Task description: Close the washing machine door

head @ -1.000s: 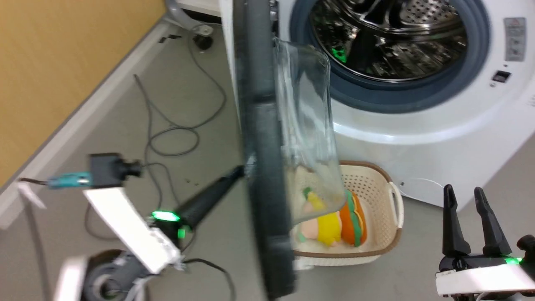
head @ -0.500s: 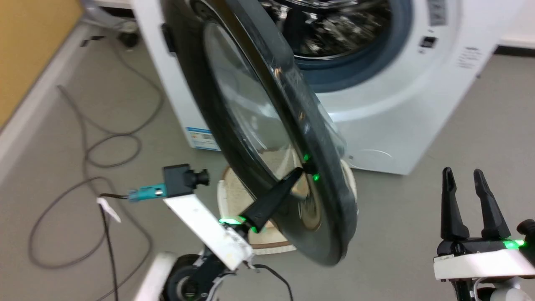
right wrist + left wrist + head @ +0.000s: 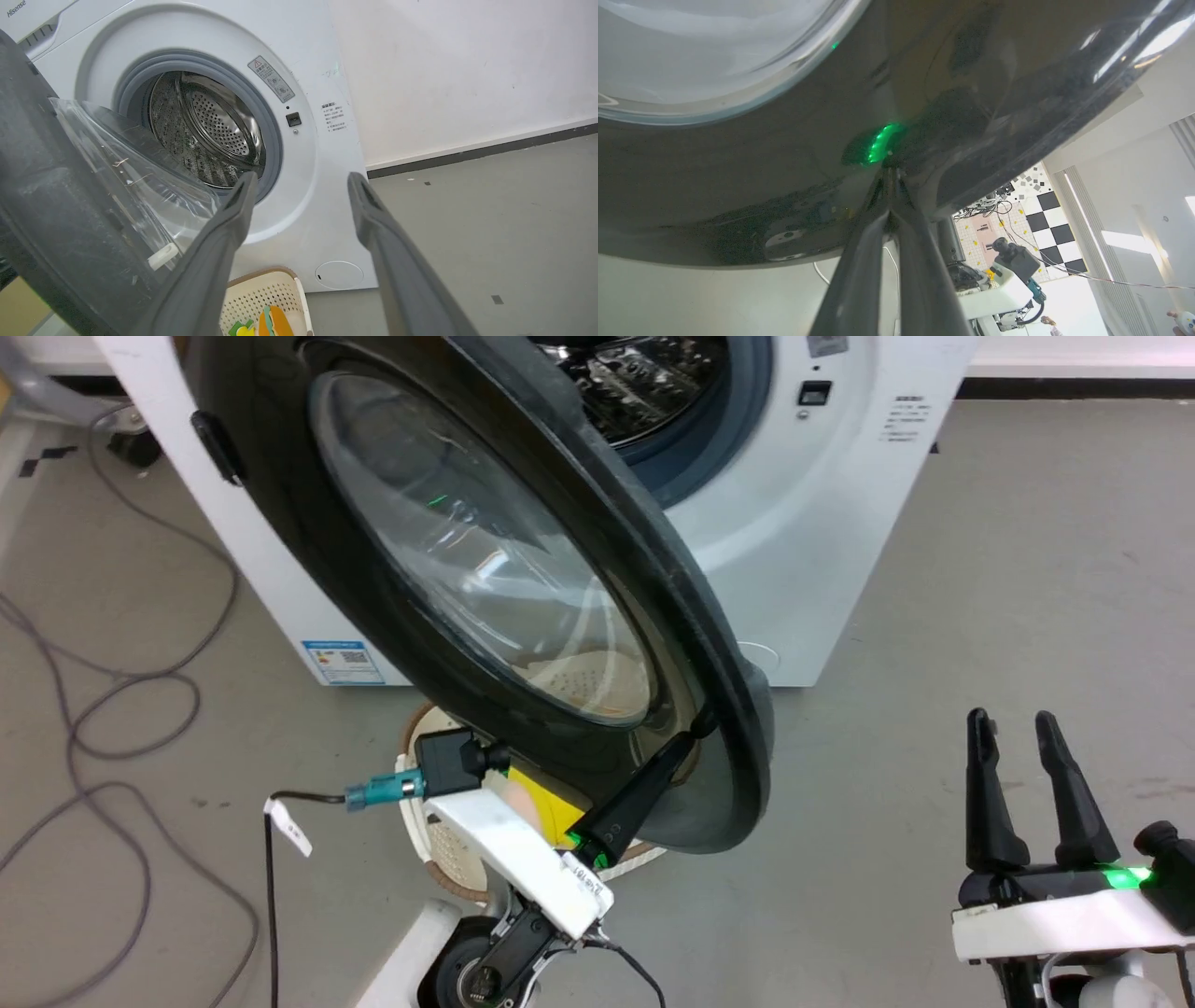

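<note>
Left end effector point(image 3: 696, 726) is holding its two fingers pressed together with nothing between them. Its tips are resting against the glossy black rim of the washing machine door point(image 3: 467, 560), low on the outer face near the free edge; the left wrist view is showing the closed fingers meeting that rim just below the glass. The door is standing at a slant to the front of the washing machine point(image 3: 803, 532), hinged at the robot's left and hanging partway across the opening. Past its free edge, part of the steel drum point(image 3: 635, 383) and the grey-blue gasket point(image 3: 742, 401) are showing, so the door is not yet seated. From the right wrist view, the bulging glass bowl is sitting well clear of the gasket.

Judging by this, the closing is roughly half done. What is remaining is the rest of the swing, then a firm push until the rim is lying flat against the white front and the catch is engaging.

Below the door, a cream basket point(image 3: 439, 845) with colourful soft things is sitting on the floor point(image 3: 980, 569) close to the machine. Grey cables point(image 3: 93, 709) are trailing at the left. Right end effector point(image 3: 1011, 719) is hovering well apart from the door, fingers spread and empty.
</note>
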You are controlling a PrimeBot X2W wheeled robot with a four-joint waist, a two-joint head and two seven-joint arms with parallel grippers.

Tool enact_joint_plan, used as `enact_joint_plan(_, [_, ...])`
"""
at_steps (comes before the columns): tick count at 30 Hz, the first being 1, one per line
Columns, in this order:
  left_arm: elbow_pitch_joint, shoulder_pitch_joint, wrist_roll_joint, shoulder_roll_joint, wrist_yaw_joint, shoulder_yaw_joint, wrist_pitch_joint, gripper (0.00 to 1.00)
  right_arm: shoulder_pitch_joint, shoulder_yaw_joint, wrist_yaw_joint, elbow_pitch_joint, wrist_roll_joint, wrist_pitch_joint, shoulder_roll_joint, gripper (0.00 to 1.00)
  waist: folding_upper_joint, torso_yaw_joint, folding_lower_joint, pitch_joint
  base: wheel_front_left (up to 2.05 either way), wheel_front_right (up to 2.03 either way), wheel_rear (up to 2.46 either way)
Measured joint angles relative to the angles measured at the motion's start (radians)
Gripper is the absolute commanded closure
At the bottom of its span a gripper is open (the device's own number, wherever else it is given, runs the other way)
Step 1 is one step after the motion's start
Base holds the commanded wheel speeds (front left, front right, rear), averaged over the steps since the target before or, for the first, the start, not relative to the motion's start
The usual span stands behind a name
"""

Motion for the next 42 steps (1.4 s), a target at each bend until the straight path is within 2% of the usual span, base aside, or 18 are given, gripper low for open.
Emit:
enact_joint_plan(4, [0.011,-0.002,-0.003,0.046,0.0,-0.025,-0.071,1.0,0.0,0.003,0.0,0.0,0.013,0.0,0.0,0.0,0.0,-0.007,0.0,-0.013,0.0,0.0,0.0])
enact_joint_plan(7, [0.006,-0.002,0.029,0.088,0.0,-0.032,-0.162,1.0,0.001,0.001,0.0,0.0,0.014,0.0,0.0,0.0,0.0,-0.005,-0.0001,-0.025,0.0,0.0,0.0])
enact_joint_plan(11, [0.046,-0.002,0.162,0.154,0.0,-0.043,-0.326,1.0,0.004,-0.008,0.0,-0.004,0.023,0.0,0.0,0.0,0.0,0.004,-0.0001,-0.048,0.0,0.0,0.0])
enact_joint_plan(14, [0.099,-0.002,0.298,0.189,0.007,-0.032,-0.386,1.0,0.013,-0.025,0.0,-0.018,0.03,0.0,0.0,0.0,0.0,0.015,-0.0001,-0.068,0.0,0.0,0.0])
enact_joint_plan(17, [0.109,-0.002,0.439,0.19,0.075,0.042,-0.401,1.0,0.019,-0.038,0.0,-0.035,0.039,0.0,0.0,0.0,0.0,0.029,-0.0001,-0.087,0.0,0.0,0.0])
enact_joint_plan(19, [0.062,-0.001,0.575,0.174,0.14,0.137,-0.402,1.0,0.019,-0.047,0.0,-0.049,0.041,0.0,0.0,0.0,0.0,0.04,-0.0001,-0.097,0.0,0.0,0.0])
enact_joint_plan(22, [-0.02,0.022,0.76,0.153,0.208,0.254,-0.402,1.0,0.019,-0.054,0.0,-0.077,0.04,0.0,0.0,0.0,0.0,0.054,-0.0001,-0.111,0.0,0.0,0.0])
enact_joint_plan(23, [-0.059,0.057,0.876,0.147,0.251,0.299,-0.402,1.0,0.018,-0.056,0.0,-0.1,0.039,0.0,0.0,0.0,0.0,0.061,-0.0001,-0.118,0.0,0.0,0.0])
enact_joint_plan(24, [-0.077,0.076,0.923,0.142,0.271,0.321,-0.402,1.0,0.017,-0.056,0.0,-0.111,0.039,0.0,0.0,0.0,0.0,0.064,0.0,-0.121,0.0,0.0,0.0])
enact_joint_plan(25, [-0.091,0.097,0.965,0.137,0.292,0.336,-0.402,0.72,0.016,-0.055,0.0,-0.121,0.039,0.0,0.0,0.0,0.0,0.067,-0.0001,-0.124,0.0,0.0,0.0])
enact_joint_plan(26, [-0.105,0.117,1.009,0.136,0.315,0.348,-0.402,0.24,0.014,-0.051,0.0,-0.133,0.037,0.0,0.0,0.0,0.0,0.071,-0.0001,-0.127,0.0,0.0,0.0])
enact_joint_plan(27, [-0.118,0.136,1.052,0.136,0.336,0.359,-0.402,0.0,0.013,-0.048,0.0,-0.145,0.034,0.0,0.0,0.0,0.0,0.074,-0.0001,-0.13,0.0,0.0,0.0])
enact_joint_plan(31, [-0.155,0.22,1.159,0.117,0.406,0.403,-0.402,0.0,-0.004,-0.018,0.0,-0.2,0.015,0.0,0.0,0.0,0.0,0.097,-0.0001,-0.138,0.0,0.0,0.0])
enact_joint_plan(35, [-0.155,0.277,1.202,0.097,0.434,0.42,-0.402,0.0,-0.034,0.037,0.0,-0.231,-0.013,0.0,0.0,0.0,0.0,0.115,-0.0001,-0.138,0.0,0.0,0.0])
enact_joint_plan(40, [-0.151,0.317,1.213,0.059,0.441,0.449,-0.402,0.0,-0.09,0.101,0.0,-0.272,-0.056,0.0,0.0,0.0,0.0,0.139,-0.0001,-0.134,0.0,0.0,0.0])
enact_joint_plan(41, [-0.151,0.322,1.212,0.049,0.44,0.456,-0.402,0.0,-0.1,0.118,0.0,-0.279,-0.065,0.0,-0.002,0.3,0.0,0.144,-0.0001,-0.133,0.0,0.0,0.0])
enact_joint_plan(42, [-0.15,0.325,1.213,0.041,0.439,0.462,-0.402,0.0,-0.11,0.137,0.0,-0.287,-0.072,0.0,-0.005,0.73,0.0,0.148,-0.0001,-0.132,0.0,0.0,0.0])
